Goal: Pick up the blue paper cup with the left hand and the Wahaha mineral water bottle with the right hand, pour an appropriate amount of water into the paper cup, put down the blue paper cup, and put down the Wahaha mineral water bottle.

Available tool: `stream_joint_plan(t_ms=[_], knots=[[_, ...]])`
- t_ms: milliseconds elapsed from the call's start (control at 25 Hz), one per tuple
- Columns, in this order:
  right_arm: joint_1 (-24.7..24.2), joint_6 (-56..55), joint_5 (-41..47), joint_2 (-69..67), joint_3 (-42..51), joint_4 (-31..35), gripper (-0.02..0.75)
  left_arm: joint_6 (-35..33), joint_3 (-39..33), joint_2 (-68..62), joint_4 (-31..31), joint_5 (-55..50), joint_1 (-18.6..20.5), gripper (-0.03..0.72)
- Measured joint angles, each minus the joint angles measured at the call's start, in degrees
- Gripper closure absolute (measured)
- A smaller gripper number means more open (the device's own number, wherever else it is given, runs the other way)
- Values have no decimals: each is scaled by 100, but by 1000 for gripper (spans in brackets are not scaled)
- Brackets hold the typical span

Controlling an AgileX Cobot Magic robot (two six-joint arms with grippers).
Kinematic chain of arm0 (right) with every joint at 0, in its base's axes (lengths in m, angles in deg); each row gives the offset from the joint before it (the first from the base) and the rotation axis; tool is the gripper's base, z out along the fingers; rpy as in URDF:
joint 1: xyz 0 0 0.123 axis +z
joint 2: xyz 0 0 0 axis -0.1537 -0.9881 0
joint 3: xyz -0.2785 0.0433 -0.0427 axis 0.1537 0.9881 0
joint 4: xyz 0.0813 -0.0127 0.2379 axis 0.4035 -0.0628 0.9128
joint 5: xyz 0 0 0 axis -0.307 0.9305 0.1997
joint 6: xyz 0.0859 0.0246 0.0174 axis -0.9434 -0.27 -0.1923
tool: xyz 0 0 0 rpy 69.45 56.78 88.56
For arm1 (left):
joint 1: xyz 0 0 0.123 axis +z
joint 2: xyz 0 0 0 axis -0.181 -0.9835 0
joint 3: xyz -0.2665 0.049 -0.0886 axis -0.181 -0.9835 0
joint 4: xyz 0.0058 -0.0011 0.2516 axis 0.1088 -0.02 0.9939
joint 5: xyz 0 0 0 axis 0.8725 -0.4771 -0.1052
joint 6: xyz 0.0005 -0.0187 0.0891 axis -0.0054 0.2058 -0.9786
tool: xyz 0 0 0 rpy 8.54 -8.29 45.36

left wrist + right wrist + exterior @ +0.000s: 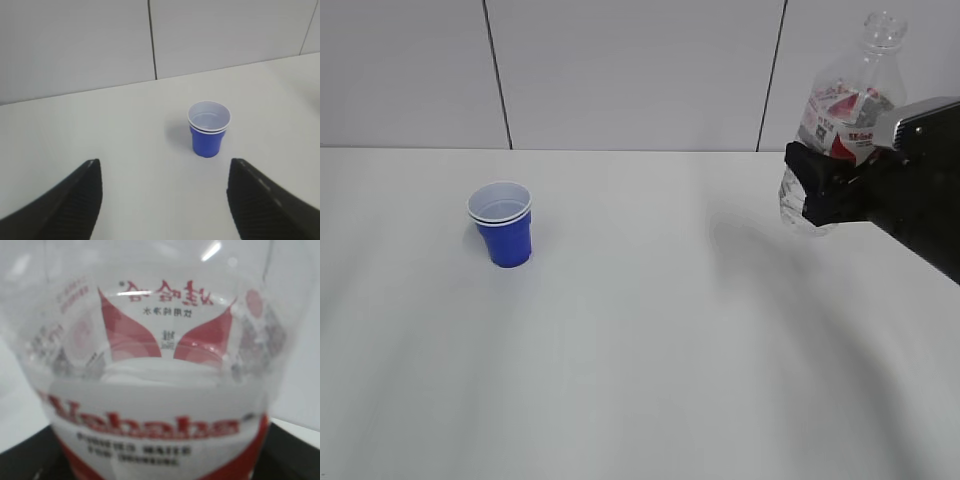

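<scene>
On the table's left the cup (501, 223) stands free, my left gripper (162, 200) wide open before it. My right gripper (817, 185) clasps the bottle (840, 125) aloft; I should lower it upright, gently.

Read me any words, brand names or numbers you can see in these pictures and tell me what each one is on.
"Wahaha", large red letters, partly blurred: on the label band of the Wahaha mineral water bottle.
Red Chinese characters above it, seen reversed through the bottle: "娃哈哈" (Wahaha).
Small dark lines under the brand name: too blurred to read.
Blue paper cup: no text.
</scene>
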Motion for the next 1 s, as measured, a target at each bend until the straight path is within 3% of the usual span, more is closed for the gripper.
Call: stream_joint_plan(t_ms=[200,440,600,760,1000], knots=[[5,-33,0,0,0,0,247,0,206,961,263,-1068,0,100],[5,-119,0,0,0,0,247,0,509,1970,216,-3040,0,101],[5,-119,0,0,0,0,247,0,601,2521,158,-3690,0,104],[5,-119,0,0,0,-11,247,-72,611,2902,-334,-4222,0,104],[5,-199,0,0,0,-98,247,-1016,603,3286,-1330,-4722,0,104]])
